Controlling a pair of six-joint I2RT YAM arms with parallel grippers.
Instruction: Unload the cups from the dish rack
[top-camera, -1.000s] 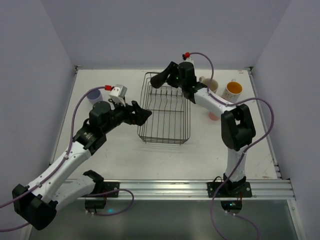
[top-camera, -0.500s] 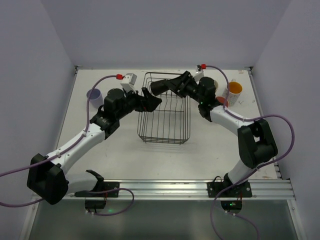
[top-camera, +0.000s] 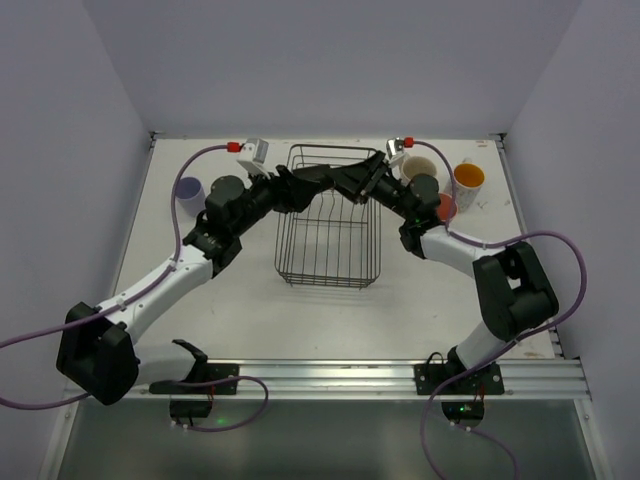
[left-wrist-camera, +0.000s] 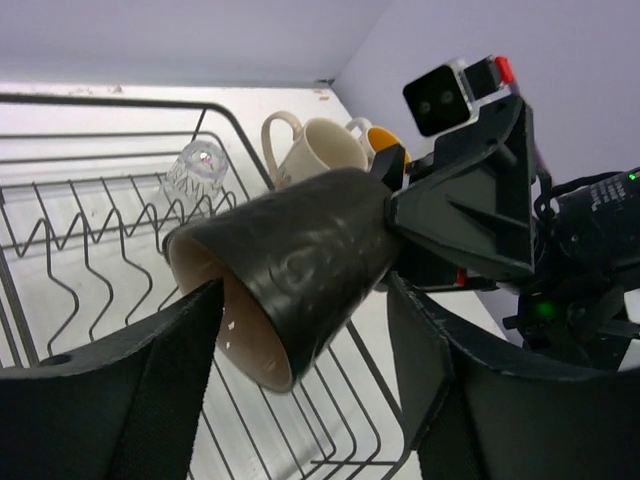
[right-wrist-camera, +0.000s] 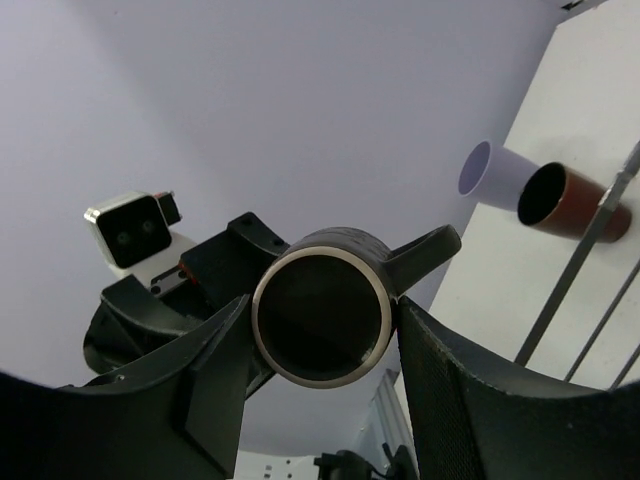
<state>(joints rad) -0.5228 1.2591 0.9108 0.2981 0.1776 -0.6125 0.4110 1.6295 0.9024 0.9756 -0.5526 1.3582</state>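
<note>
The black mug (top-camera: 335, 180) hangs above the far end of the dish rack (top-camera: 328, 283). My right gripper (top-camera: 352, 181) is shut on its base end. In the right wrist view my right gripper (right-wrist-camera: 322, 320) clamps the mug (right-wrist-camera: 320, 318) on both sides, with the handle at the upper right. My left gripper (top-camera: 322, 183) is open, and its jaws straddle the mug's mouth end. In the left wrist view the mug (left-wrist-camera: 290, 270) lies between the spread fingers of my left gripper (left-wrist-camera: 305, 300), with its cream inside towards the camera. The rack's wires (left-wrist-camera: 60, 250) show below.
A lavender tumbler (top-camera: 189, 188) stands at the far left, with a brown mug (right-wrist-camera: 565, 200) beside it. A cream mug (top-camera: 418, 168), an orange-lined mug (top-camera: 467, 180) and a reddish cup (top-camera: 445, 207) stand right of the rack. A clear glass (left-wrist-camera: 195, 175) sits in the rack.
The two grippers have come together above the rack. My left gripper swung right and up until its jaws straddled the mug that my right gripper held.
</note>
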